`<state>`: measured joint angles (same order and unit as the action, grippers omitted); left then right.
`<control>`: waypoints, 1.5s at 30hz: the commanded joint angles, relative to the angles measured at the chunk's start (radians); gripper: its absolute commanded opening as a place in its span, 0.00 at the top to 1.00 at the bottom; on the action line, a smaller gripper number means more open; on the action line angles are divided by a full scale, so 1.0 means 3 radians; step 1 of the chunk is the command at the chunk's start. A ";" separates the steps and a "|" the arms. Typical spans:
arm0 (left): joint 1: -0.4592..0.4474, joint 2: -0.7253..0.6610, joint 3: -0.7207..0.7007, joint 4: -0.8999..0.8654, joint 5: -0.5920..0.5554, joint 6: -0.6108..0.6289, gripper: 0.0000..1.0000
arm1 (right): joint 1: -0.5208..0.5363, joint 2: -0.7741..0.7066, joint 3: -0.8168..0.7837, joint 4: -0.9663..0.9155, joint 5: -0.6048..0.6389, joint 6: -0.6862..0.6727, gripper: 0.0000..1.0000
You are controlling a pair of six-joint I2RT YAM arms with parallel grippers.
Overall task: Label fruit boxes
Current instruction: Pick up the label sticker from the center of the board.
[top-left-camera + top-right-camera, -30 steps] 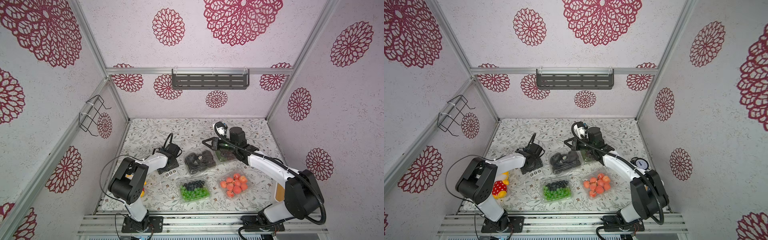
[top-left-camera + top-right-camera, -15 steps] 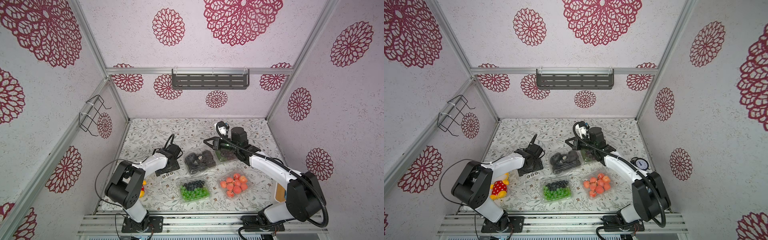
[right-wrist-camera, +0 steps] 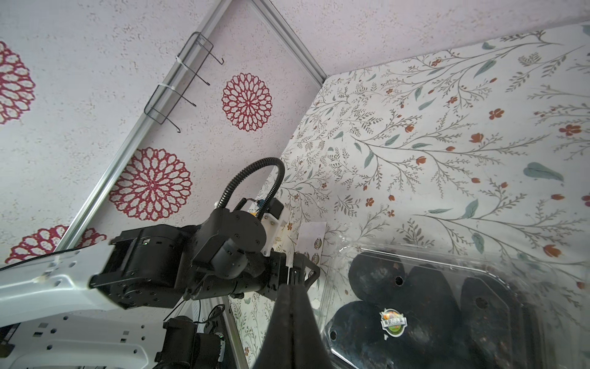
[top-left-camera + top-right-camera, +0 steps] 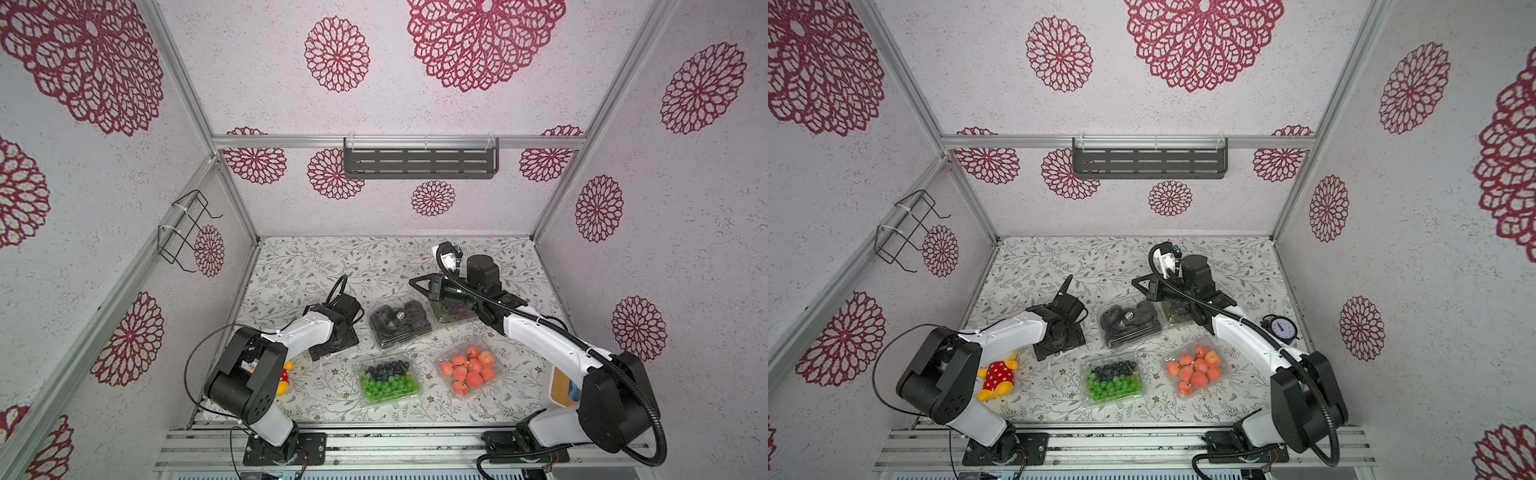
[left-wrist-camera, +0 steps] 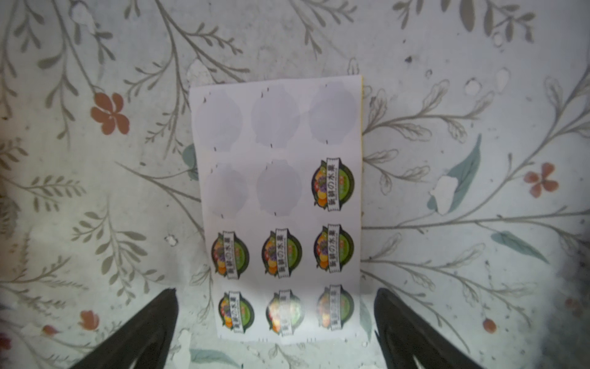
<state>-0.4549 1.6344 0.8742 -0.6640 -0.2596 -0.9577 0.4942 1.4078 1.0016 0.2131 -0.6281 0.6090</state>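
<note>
On the floral tabletop (image 4: 316, 266) the black-fruit box (image 4: 411, 330) bears a sticker (image 3: 394, 322) (left hand (image 5: 276, 292) spread, right hand (image 3: 289, 289) pinched shut)

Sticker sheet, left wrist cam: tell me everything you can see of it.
The sticker sheet is a white paper rectangle lying flat on the floral table cover. It has twelve round spots in a three-by-four grid: five peeled blank, seven carrying fruit-print stickers. Yellow backing shows along one long edge. The open left pincer straddles its full end without touching.
</note>
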 commanded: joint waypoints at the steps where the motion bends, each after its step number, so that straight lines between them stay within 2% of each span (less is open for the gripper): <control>1: 0.0074 0.0151 -0.0061 0.0156 0.0065 0.0031 0.01 | -0.0024 -0.0096 0.0001 0.0108 -0.0002 -0.0071 1.00; 5: 0.0074 0.0299 0.0004 0.0197 0.0093 0.0083 0.00 | -0.0026 -0.0077 -0.0002 0.0128 -0.0018 -0.0066 1.00; 7: 0.0072 0.0351 0.0019 0.0183 0.0088 0.0086 0.02 | -0.0024 -0.0076 0.0000 0.0125 -0.0023 -0.0062 1.00; 11: 0.0067 0.0358 -0.0022 -0.0019 -0.0003 -0.0051 0.13 | -0.0022 -0.0081 -0.0005 0.0117 -0.0018 -0.0065 1.00; 14: 0.0000 0.0340 -0.0046 -0.0297 -0.0199 -0.0223 0.13 | -0.0025 -0.0101 -0.0019 0.0120 -0.0009 -0.0068 1.00; 16: 0.0005 0.0335 -0.0125 -0.0216 -0.0117 -0.0195 0.10 | -0.0026 -0.0101 -0.0025 0.0146 -0.0011 -0.0046 1.00; 20: 0.0033 0.0396 -0.0222 -0.0042 0.0006 -0.0140 0.14 | -0.0023 -0.0114 -0.0046 0.0164 -0.0022 -0.0030 1.00; 21: 0.0051 0.0387 -0.0251 -0.0002 0.0022 -0.0119 0.15 | -0.0025 -0.0119 -0.0050 0.0169 -0.0021 -0.0025 1.00; 24: 0.0095 0.0360 -0.0338 0.0169 0.0163 -0.0054 0.33 | -0.0026 -0.0130 -0.0052 0.0169 -0.0023 -0.0029 1.00; 25: 0.0104 0.0363 -0.0339 0.0178 0.0162 -0.0047 0.35 | -0.0025 -0.0129 -0.0056 0.0168 -0.0019 -0.0030 1.00; 26: 0.0122 0.0378 -0.0332 0.0200 0.0183 -0.0028 0.43 | -0.0025 -0.0131 -0.0061 0.0177 -0.0012 -0.0028 1.00; 30: 0.0147 0.0500 -0.0312 0.0313 0.0238 0.0022 0.46 | -0.0022 -0.0131 -0.0066 0.0167 -0.0007 -0.0036 1.00; 32: 0.0150 0.0513 -0.0293 0.0357 0.0235 0.0045 0.50 | -0.0026 -0.0124 -0.0071 0.0166 0.0011 -0.0039 1.00; 36: 0.0149 0.0248 -0.0331 0.0596 0.0293 0.0138 0.69 | 0.0009 0.0032 -0.0022 0.0169 -0.0008 -0.0052 0.99; 45: 0.0161 -0.0070 -0.0316 0.0724 0.0337 0.0302 0.78 | 0.0152 0.0485 0.0233 0.0098 -0.0144 -0.0151 0.98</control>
<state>-0.4068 1.6161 0.8028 -0.4408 -0.2249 -0.8791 0.5339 1.5494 1.0306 0.2253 -0.6441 0.5926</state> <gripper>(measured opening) 0.223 0.045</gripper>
